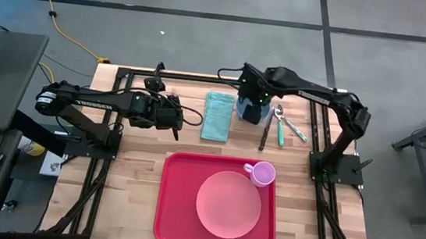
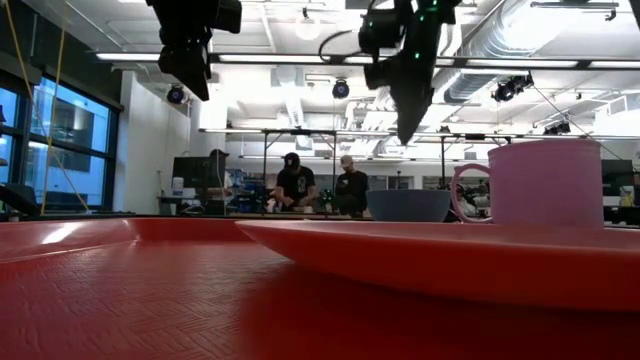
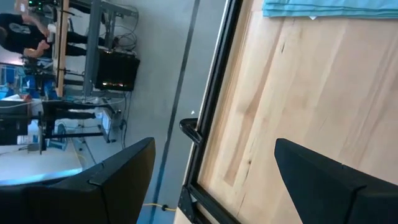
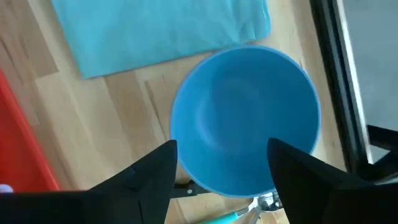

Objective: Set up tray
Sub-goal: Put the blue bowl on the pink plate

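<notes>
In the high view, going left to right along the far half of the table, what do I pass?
Left gripper → teal napkin → right gripper over the blue bowl → cutlery.

i can see pale lettering along both dark arms in the high view, but i can't read any of it.

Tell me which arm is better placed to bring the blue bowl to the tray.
The right. Its gripper hangs open directly over the blue bowl, while the left gripper is beyond the teal napkin, over bare wood. The tray lies nearby.
</notes>
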